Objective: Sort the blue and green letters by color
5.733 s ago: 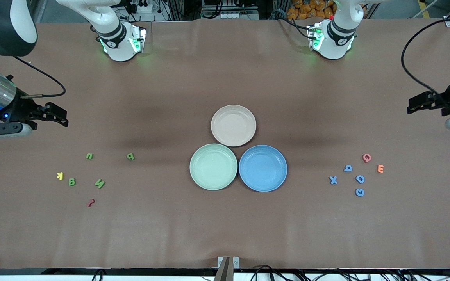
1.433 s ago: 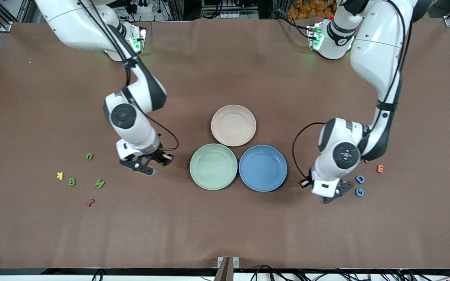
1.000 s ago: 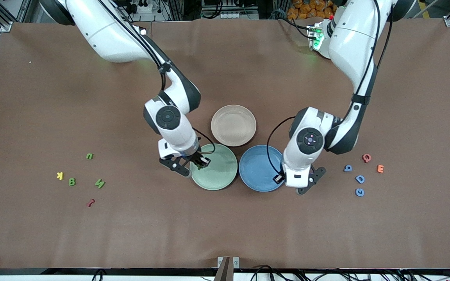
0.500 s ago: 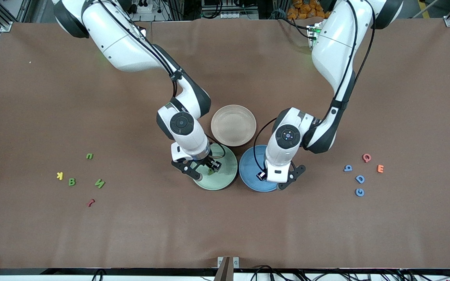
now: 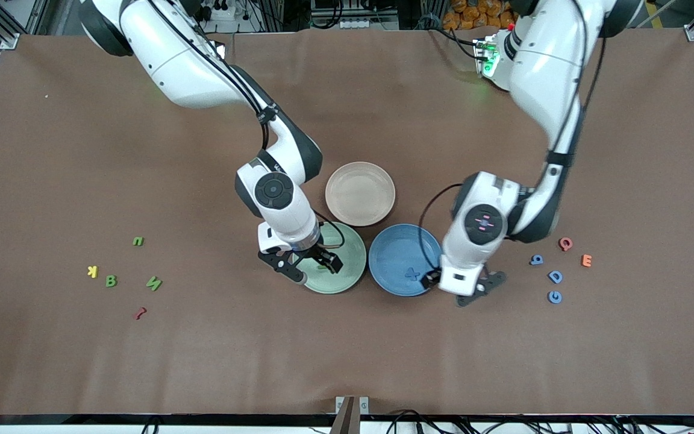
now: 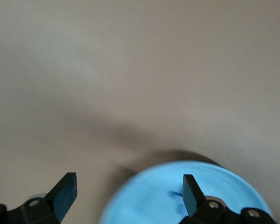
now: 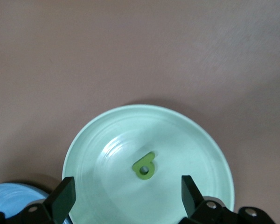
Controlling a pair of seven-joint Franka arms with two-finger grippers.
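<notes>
The right end effector [image 5: 311, 269] hangs wide open over the green plate [image 5: 347, 283], where the green p [image 7: 144, 166] lies. The left end effector [image 5: 464, 289], also wide open, is over the blue plate's [image 5: 392, 250] rim, and the blue X [image 5: 412, 274] lies in that plate.

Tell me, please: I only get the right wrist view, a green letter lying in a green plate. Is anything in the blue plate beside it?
Observer: Yes, a blue X lies in the blue plate.
Visitor: Is the other hand holding something?
Observer: No, the left gripper is open and empty, over the blue plate's edge.
Visitor: More green letters to sort?
Observer: Three: u, B and N, on the table toward the right arm's end.
</notes>
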